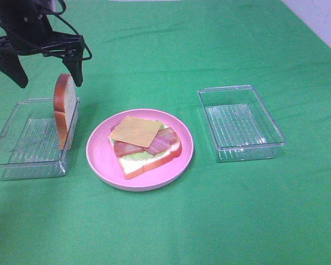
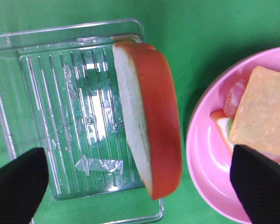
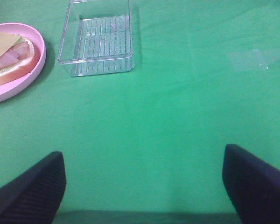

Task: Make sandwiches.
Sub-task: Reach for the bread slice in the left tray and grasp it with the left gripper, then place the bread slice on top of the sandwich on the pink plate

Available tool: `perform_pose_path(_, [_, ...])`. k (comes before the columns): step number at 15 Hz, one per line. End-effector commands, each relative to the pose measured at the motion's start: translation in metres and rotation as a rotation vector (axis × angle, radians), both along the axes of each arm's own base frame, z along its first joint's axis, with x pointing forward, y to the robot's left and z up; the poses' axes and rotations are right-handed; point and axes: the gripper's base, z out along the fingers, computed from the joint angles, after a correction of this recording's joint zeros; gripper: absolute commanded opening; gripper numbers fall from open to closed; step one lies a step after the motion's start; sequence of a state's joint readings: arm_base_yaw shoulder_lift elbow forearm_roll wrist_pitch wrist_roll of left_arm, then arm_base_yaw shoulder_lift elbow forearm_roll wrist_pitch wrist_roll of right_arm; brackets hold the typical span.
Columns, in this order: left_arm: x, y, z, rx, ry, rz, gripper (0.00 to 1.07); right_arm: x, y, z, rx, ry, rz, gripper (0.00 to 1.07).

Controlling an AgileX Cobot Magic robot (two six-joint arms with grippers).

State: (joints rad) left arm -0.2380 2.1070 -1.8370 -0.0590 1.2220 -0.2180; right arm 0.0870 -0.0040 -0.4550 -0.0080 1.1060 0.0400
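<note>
green cloth covers the whole bench (image 1: 220, 49), and on it i have a round pink plate (image 1: 99, 160) between two clear plastic trays. on the plate lies the open half of the sandwich (image 1: 146, 146): a white bread slice with orange-brown crust, pale green lettuce, reddish-brown bacon strips and a square of yellow cheese on top, so only the lid is missing. that lid, the second white bread slice with orange-brown crust (image 2: 147, 116), stands on edge in the left clear plastic tray (image 1: 11, 149), leaning against the wall nearest the plate, which i judge leaves its faces free for a pinch from above. my left hand (image 1: 47, 74) hovers over the slice, pointing down, fingers spread wide on either side and gripping nothing. my right hand (image 3: 144, 186) is also open and empty, held high over bare cloth, well apart from the empty right clear plastic tray (image 3: 95, 65).
</note>
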Motion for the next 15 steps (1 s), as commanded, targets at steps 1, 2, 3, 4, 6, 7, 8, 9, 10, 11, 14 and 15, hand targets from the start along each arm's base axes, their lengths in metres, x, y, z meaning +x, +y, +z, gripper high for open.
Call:
perform_pose_path(1, [0.005,-0.002,-0.025,-0.004,0.052,0.013,1.0,-0.004,0.0,0.0,0.009,-0.034,-0.007,0.87])
perform_pose_path(2, [0.008,-0.003,-0.034,-0.003,0.057,0.014,0.99,-0.004,0.0,0.0,0.009,-0.034,-0.007,0.87])
perform_pose_path(3, [0.01,-0.003,-0.04,-0.003,0.052,0.015,0.94,-0.004,0.0,0.0,0.009,-0.034,-0.007,0.87])
perform_pose_path(4, [0.012,-0.003,-0.043,0.0,0.047,0.016,0.87,-0.004,0.0,0.0,0.009,-0.034,-0.007,0.87])
perform_pose_path(6, [0.015,-0.002,-0.046,0.017,0.026,0.037,0.6,-0.004,0.0,0.0,0.009,-0.034,-0.007,0.87])
perform_pose_path(7, [0.016,-0.002,-0.046,0.011,0.014,0.045,0.44,-0.004,0.0,0.0,0.009,-0.034,-0.007,0.87])
perform_pose_path(8, [0.016,-0.002,-0.045,0.008,0.009,0.049,0.29,-0.004,0.0,0.0,0.009,-0.034,-0.007,0.87])
perform_pose_path(9, [0.016,-0.003,-0.045,0.002,0.017,0.062,0.16,-0.004,0.0,0.0,0.009,-0.034,-0.007,0.87])
perform_pose_path(10, [0.014,-0.002,-0.044,0.005,0.036,0.074,0.07,-0.004,0.0,0.0,0.009,-0.034,-0.007,0.87])
perform_pose_path(11, [0.011,-0.001,-0.042,0.018,0.068,0.077,0.03,-0.004,0.0,0.0,0.009,-0.034,-0.007,0.87])
perform_pose_path(14, [0.008,0.0,-0.017,0.033,0.104,0.072,0.02,-0.004,0.0,0.0,0.009,-0.034,-0.007,0.87])
perform_pose_path(15, [0.006,-0.002,0.004,0.001,0.055,0.074,0.02,-0.004,0.0,0.0,0.009,-0.034,-0.007,0.87])
